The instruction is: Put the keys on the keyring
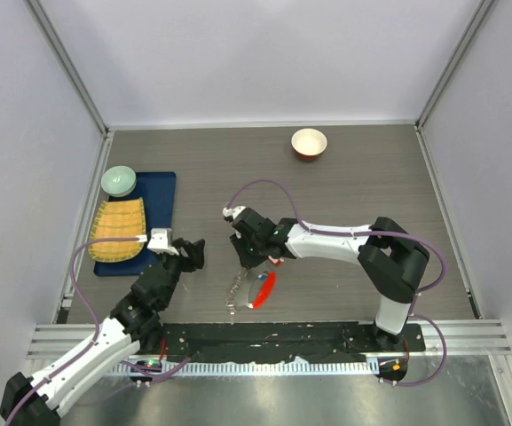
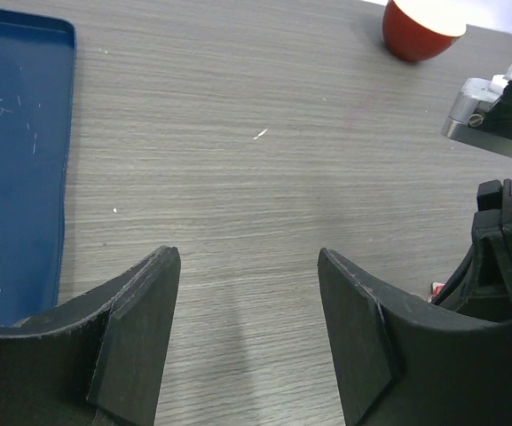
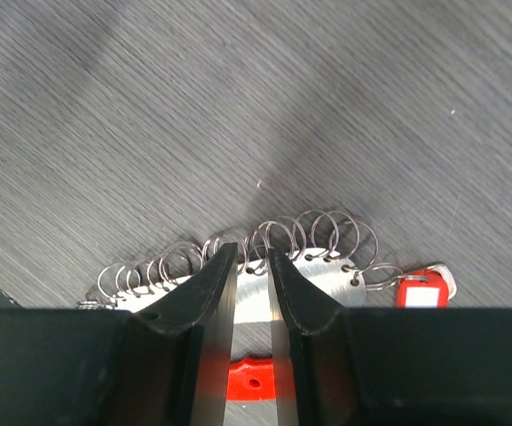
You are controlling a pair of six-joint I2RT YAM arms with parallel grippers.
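Note:
The keyring lies on the table near the front: a silvery plate [image 3: 326,271] edged with several wire rings, and a red bar [image 3: 254,382] beside it. In the top view it shows as a silver cluster [image 1: 237,289] next to the red bar [image 1: 263,288]. One of the keys, a small red tag with a white label [image 3: 422,289], sits at the plate's right end. My right gripper [image 3: 252,257] points down over the plate's ringed edge, its jaws a narrow gap apart. My left gripper [image 2: 248,328] stands open over bare table, left of the keyring [image 1: 189,253].
A red-rimmed white bowl [image 1: 309,143] stands at the back. At the left, a blue tray [image 1: 160,197] holds a green bowl [image 1: 119,181] and a yellow slatted mat [image 1: 118,231]. Grey walls close in the table on three sides.

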